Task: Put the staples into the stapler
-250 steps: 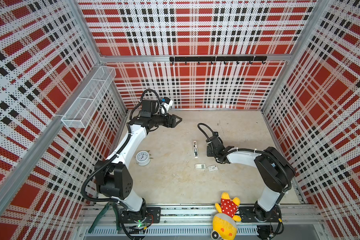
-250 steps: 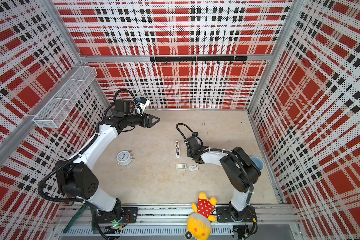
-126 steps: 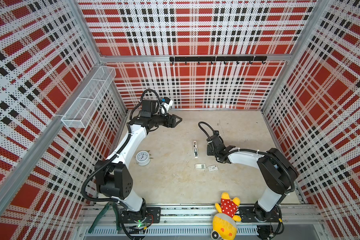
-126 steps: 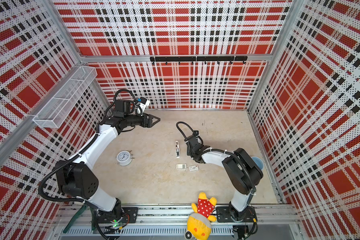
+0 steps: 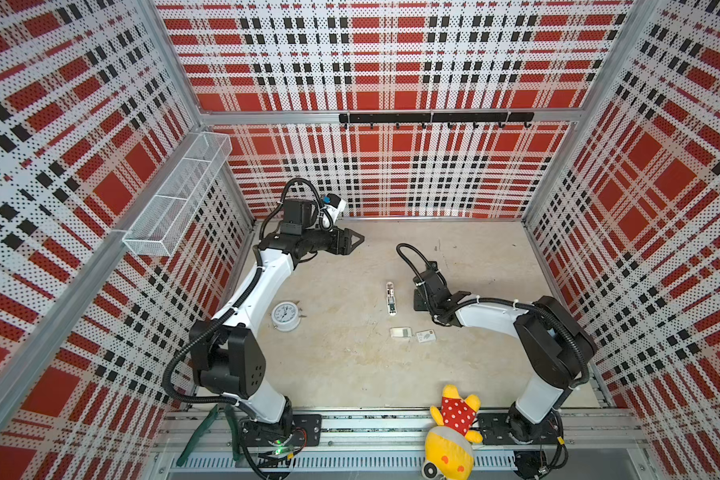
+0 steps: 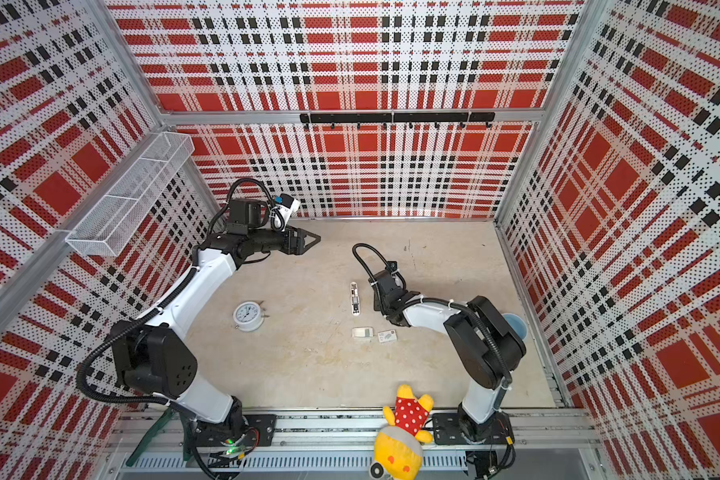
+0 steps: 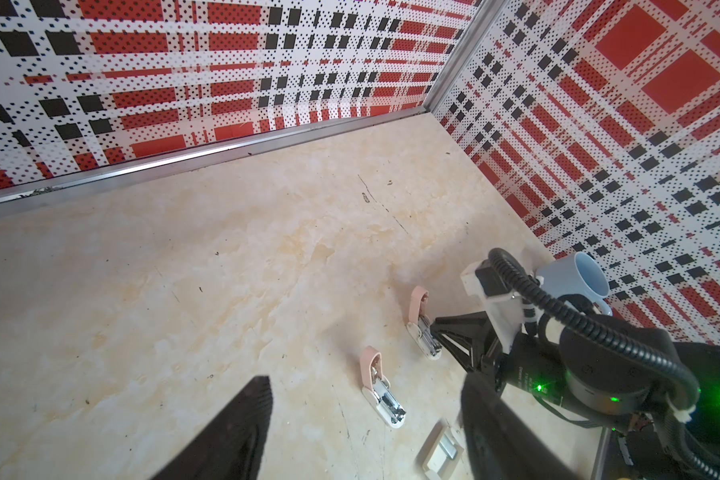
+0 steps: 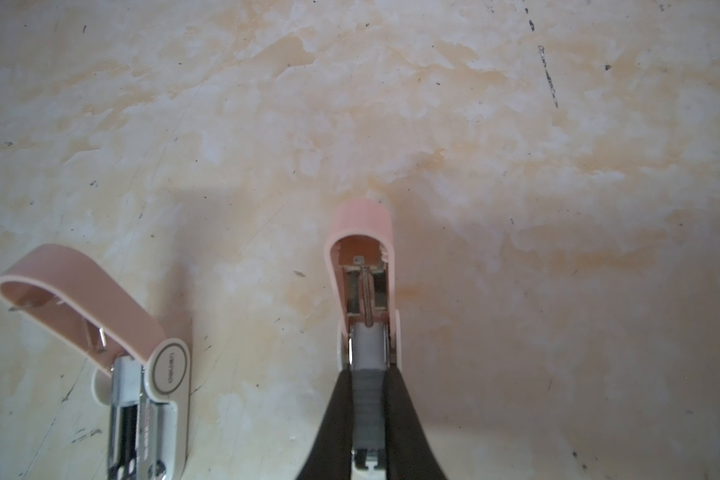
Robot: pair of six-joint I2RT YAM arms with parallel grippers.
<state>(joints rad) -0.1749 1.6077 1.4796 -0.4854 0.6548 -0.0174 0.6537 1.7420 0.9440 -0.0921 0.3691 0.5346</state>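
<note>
Silvery-grey staples (image 8: 366, 411) clamped in right gripper (image 8: 366, 376), strip held lengthwise over metal channel of open pink stapler (image 8: 366, 291). Stapler lid (image 8: 360, 220) flipped up just ahead of fingertips. Whether strip is seated cannot be told. Step judged: insertion. Next move: strip to be lowered straight into channel, released, lid shut. Second open stapler (image 8: 80, 291) lies beside right gripper. Well apart, left gripper (image 5: 352, 240) is spread, nothing held.

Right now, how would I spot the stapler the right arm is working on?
Look across the beige table to the right arm, whose black pincer is low by two pink staplers with lids raised. Yours is the stapler directly under that pincer, which pinches a grey strip of staples at its open channel; the other stapler lies alongside, untouched.
</note>
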